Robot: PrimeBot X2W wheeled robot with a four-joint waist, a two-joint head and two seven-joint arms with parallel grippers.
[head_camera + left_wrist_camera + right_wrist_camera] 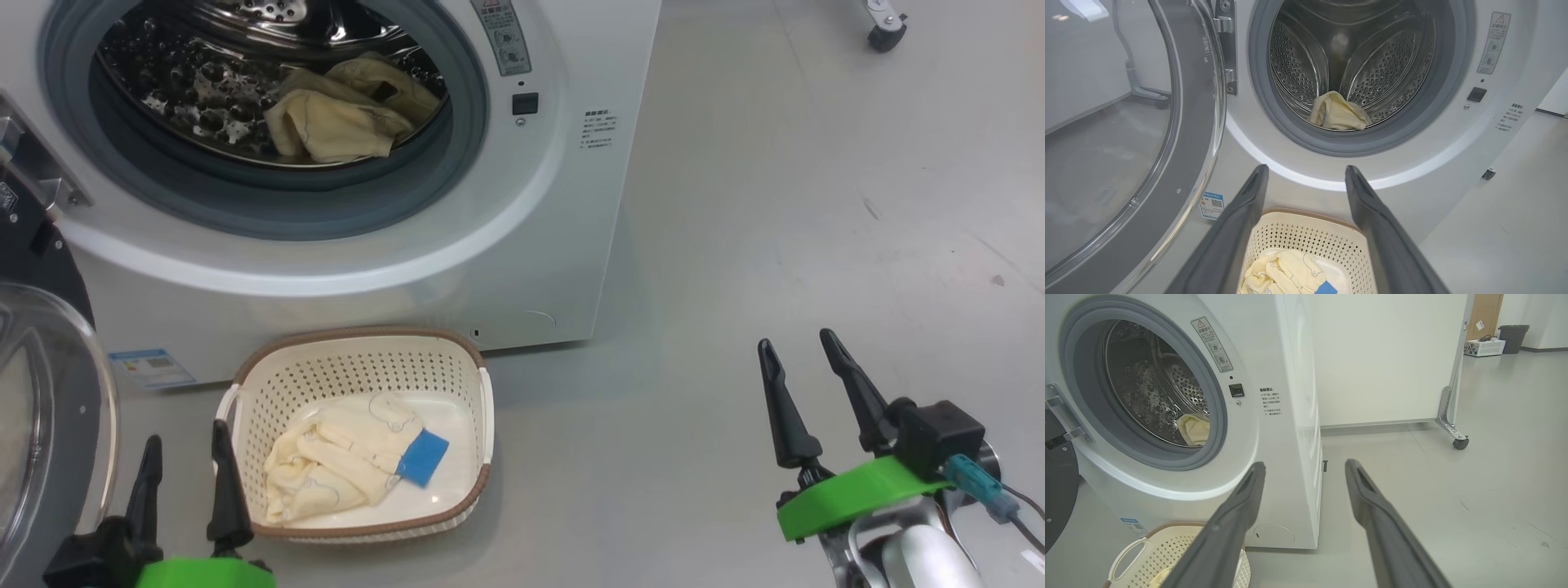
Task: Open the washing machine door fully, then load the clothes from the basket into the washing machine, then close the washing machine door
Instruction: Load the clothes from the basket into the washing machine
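The washing machine (506,261) stands with its door (49,408) swung wide to the left. Pale cream clothes (343,110) lie in the steel drum, also visible as clothes (1337,112) in the left wrist view. On the floor in front sits the cream basket (359,359), holding one cream garment (343,465) with a blue patch. My left gripper (186,445) hovers open just left of the basket's near corner, empty. Well to the right over bare floor, my right gripper (798,343) is open and empty too.
A white wheeled partition (1380,359) stands behind the machine to the right, its caster (1460,443) on the grey floor. A bin and a box sit far off by a doorway.
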